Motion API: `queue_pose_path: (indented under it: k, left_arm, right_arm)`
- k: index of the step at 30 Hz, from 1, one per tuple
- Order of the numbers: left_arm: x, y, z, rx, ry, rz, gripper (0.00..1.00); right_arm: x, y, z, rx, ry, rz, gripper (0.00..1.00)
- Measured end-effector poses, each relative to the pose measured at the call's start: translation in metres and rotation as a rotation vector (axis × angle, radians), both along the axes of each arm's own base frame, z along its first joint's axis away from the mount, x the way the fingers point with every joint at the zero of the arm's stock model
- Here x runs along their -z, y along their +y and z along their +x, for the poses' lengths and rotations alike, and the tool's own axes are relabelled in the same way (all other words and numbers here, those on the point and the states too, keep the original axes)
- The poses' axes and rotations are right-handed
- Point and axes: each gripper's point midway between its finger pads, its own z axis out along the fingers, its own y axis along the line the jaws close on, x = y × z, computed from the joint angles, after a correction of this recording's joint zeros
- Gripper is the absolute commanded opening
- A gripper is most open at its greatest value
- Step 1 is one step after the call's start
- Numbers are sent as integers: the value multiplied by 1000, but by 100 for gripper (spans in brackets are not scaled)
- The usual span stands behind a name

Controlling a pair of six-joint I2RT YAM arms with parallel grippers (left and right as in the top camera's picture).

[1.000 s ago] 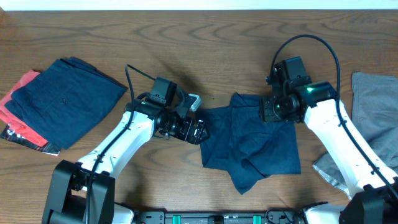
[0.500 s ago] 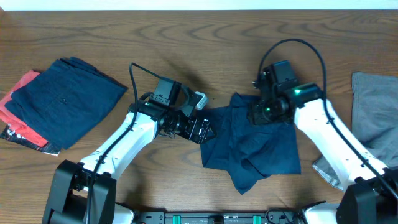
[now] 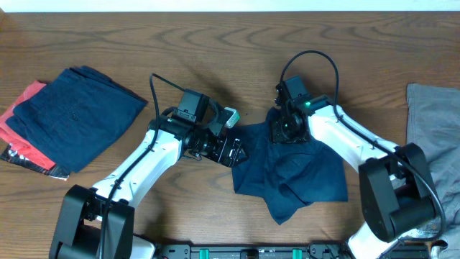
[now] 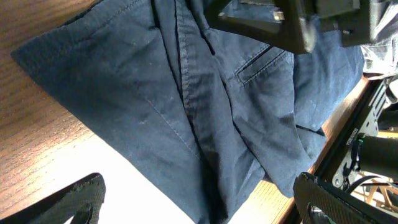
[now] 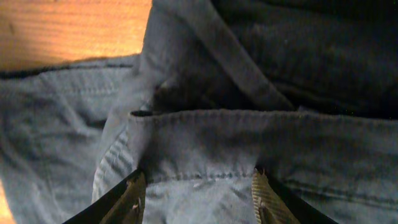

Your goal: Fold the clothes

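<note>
**Near field.** My right fingers [image 3: 280, 132] stand half spread, both tips set down on the navy shorts [image 5: 280, 155] at a stitched hem. The hem lies flat between the tips, not bunched or lifted, so I read them as parted rather than pinching. Just beyond the tips a thicker fold of the same shorts rises. Beyond that and off to one side, the bare wood of the surface [image 5: 62, 31] shows.

**Middle field.** My left fingers [image 3: 233, 152] are spread as wide as they go, with nothing gripped. They hover just beside the shorts' edge. In the left wrist view the cloth fills the space ahead of and between the tips, with a seam and a slit pocket running away from them. The right arm's dark hardware hangs over the far end of the cloth.

**Far field.** Seen from overhead, the two sets of fingers face each other across one corner of the crumpled shorts. Well away from the left fingers, out past that arm, a folded navy garment [image 3: 79, 115] lies on top of a red garment [image 3: 21, 115]. Well away from the right fingers, on the opposite side, a grey garment [image 3: 435, 122] lies at the picture's edge.
</note>
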Motion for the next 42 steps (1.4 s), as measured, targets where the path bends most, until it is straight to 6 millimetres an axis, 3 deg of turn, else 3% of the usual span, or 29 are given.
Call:
queue_pose_path:
  k: [23,25,29,38,42]
  left_arm:
    - [0,0,0,0,1,0,98]
    - [0,0,0,0,1,0,98]
    - [0,0,0,0,1,1,98]
    - [0,0,-1,-1,7,2,98]
    - [0,1,-1,-2,8,3,98]
  right_arm:
    - [4,13,8,69,1,64,47]
    - [8,15,7,67,2,53,40]
    - [14,19,5,80,11,40,4]
    - [13,11,-5,122,61,5,1]
    - [-7,-4,-8,137,79,-22,1]
